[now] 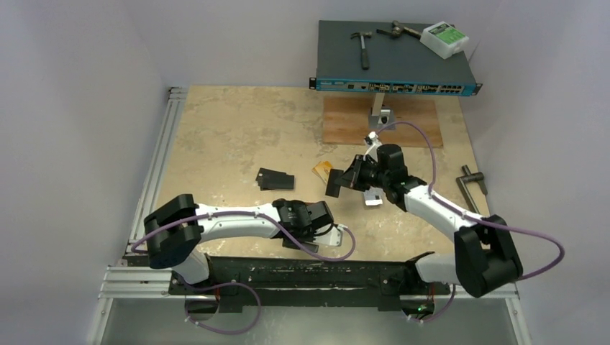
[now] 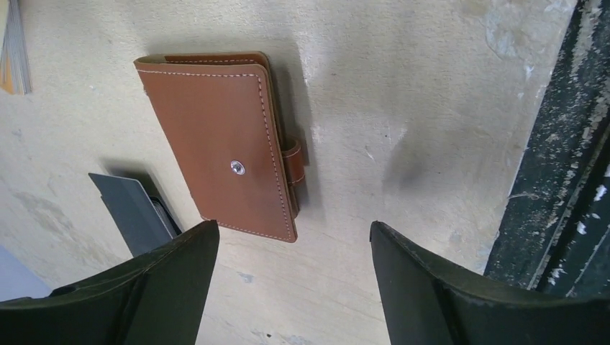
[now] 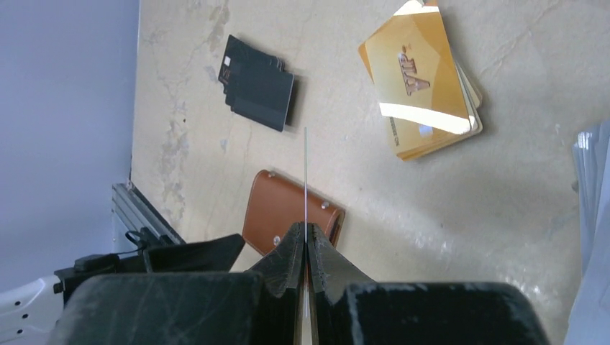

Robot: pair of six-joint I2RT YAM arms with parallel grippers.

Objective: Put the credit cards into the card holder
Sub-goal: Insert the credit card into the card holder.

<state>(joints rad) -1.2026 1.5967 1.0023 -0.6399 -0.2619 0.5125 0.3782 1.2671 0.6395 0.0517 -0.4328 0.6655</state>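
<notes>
The card holder (image 2: pixel 219 144) is a closed brown leather wallet with its snap tab unfastened, lying flat on the table; it also shows under the right gripper (image 3: pixel 277 212). My left gripper (image 2: pixel 295 230) hovers just in front of it, open and holding nothing. My right gripper (image 3: pixel 306 228) is shut on one credit card (image 3: pixel 306 172), seen edge-on in the wrist view and as a black card (image 1: pixel 333 183) from above, held upright over the table. More credit cards lie loose: a black stack (image 3: pixel 255 83), a gold stack (image 3: pixel 421 86) and silvery ones (image 1: pixel 372 199).
A network switch (image 1: pixel 395 65) carrying hammers and a white box sits at the back above a wooden board (image 1: pixel 381 122). A metal tool (image 1: pixel 471 183) lies at the right. An aluminium rail (image 1: pixel 155 172) runs along the left edge, a black bar (image 1: pixel 302 273) along the near edge.
</notes>
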